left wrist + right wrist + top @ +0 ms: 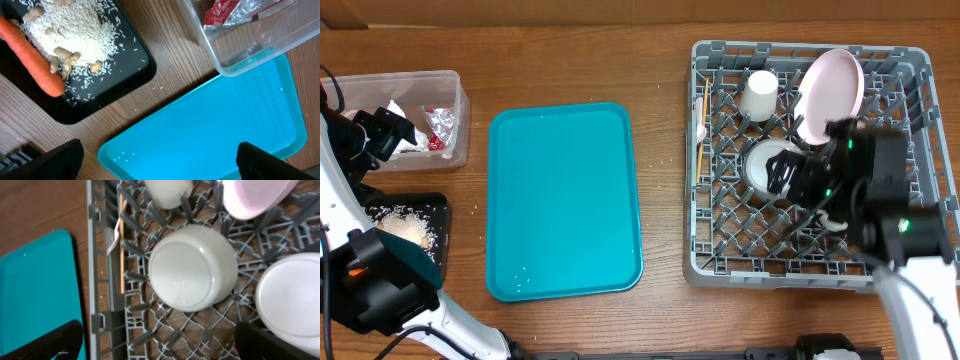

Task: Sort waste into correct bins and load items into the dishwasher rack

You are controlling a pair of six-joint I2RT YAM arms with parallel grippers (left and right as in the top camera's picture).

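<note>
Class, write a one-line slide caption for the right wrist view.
Loaded grey rack: a white bowl, a second bowl, pink plate at top; teal tray beside it.

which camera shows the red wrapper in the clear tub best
Left wrist: the red wrapper is close and large through the clear tub wall, though cut by the frame's top edge. Overhead shows only a small red patch. Right wrist misses it.

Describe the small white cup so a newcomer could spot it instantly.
Find the large grey plastic dishwasher rack on the right. Near its far edge, left of the leaning pale pink round plate, sits the small white cup, narrower and taller than the two white round bowls.
</note>
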